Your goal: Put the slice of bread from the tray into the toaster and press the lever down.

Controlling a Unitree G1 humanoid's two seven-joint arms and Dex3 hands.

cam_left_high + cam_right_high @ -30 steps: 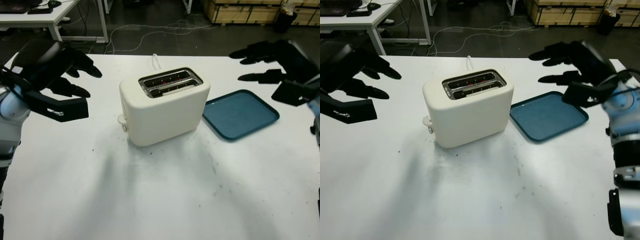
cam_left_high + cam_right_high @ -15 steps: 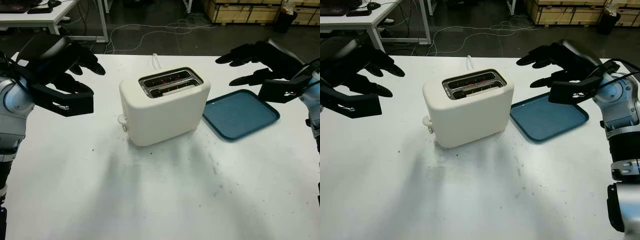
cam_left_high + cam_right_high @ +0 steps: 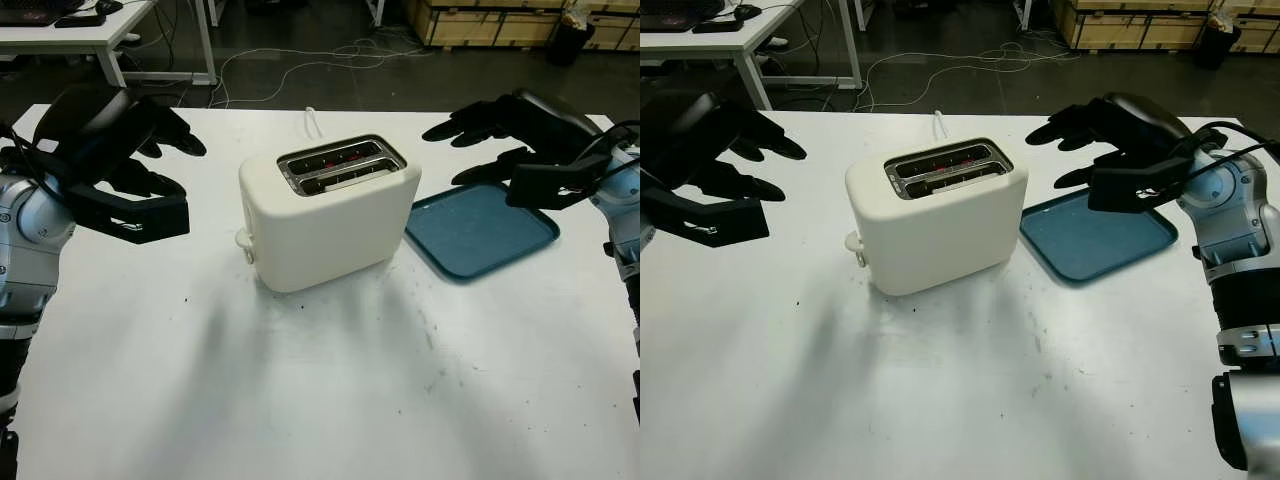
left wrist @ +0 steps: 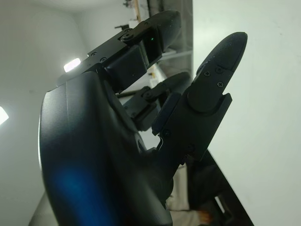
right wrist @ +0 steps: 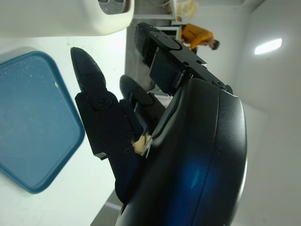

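The left robot hand (image 3: 120,150) hangs above the left side of the white surface (image 3: 320,380), open and holding nothing, well apart from the toaster. The cream toaster (image 3: 330,210) stands upright near the middle of the surface, turned a little, its two top slots (image 3: 340,165) open to view with a reddish tint inside; whether a slice sits in them cannot be told. Its lever (image 3: 243,240) sticks out low on the end that faces the left robot hand, and a white cord (image 3: 312,120) runs off behind it. Just beside the toaster on the right lies the blue tray (image 3: 480,228), flat on the surface. The right robot hand (image 3: 515,140) hovers over the tray's far edge, open, grasping nothing.
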